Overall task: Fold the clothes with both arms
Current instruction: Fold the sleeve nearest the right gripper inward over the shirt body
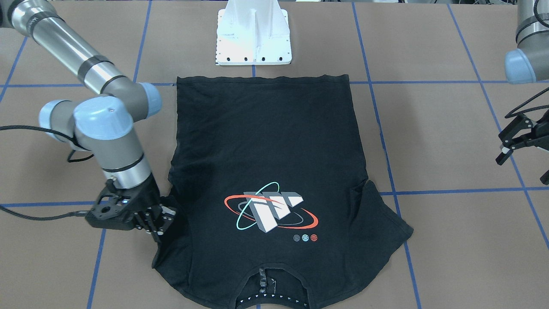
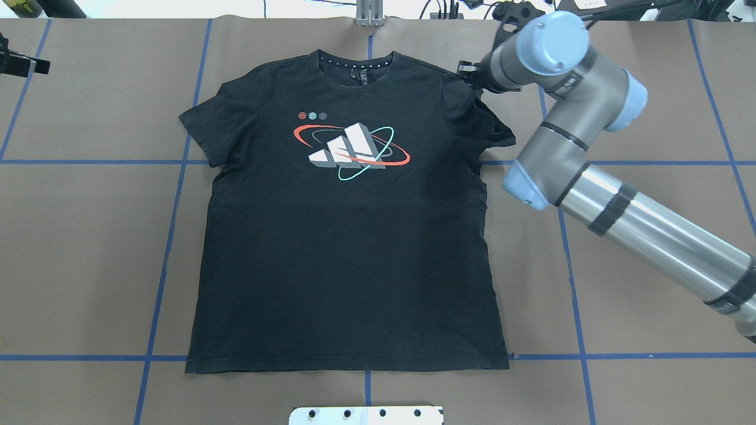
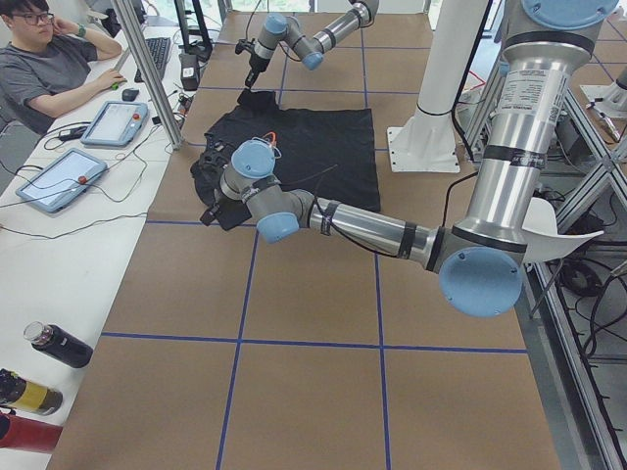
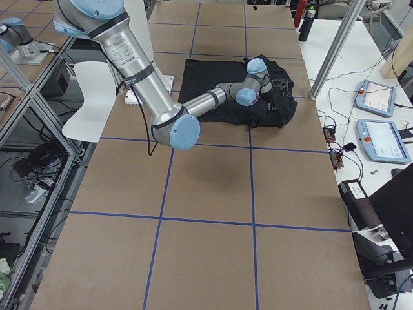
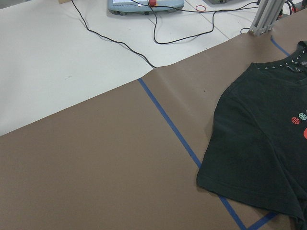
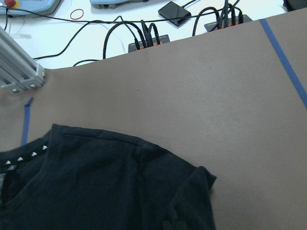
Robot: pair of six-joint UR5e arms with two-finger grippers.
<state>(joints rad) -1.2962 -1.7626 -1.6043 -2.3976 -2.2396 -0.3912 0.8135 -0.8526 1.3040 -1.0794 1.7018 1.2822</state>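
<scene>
Right hand (image 1: 165, 223) sits at the T-shirt (image 1: 266, 163) sleeve, grasping it; left hand (image 1: 500, 149), released, stands well apart.

Table (image 2: 88, 236) open beside T-shirt (image 2: 348, 248); pedestal (image 1: 254, 38) near hem; right arm (image 2: 590, 100) over sleeve

A brown table (image 2: 88, 236) crossed by blue tape lines (image 2: 88, 160), with a white bench (image 3: 59, 255) alongside holding tablets (image 3: 59, 179).

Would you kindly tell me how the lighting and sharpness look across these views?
Overhead exterior: even light, T-shirt sharp, logo crisp, though the strip beyond the table is blown out. Exterior front-facing: bright highlights on the silver tube of the right arm. Exterior right: a soft arm shadow on the table.
</scene>
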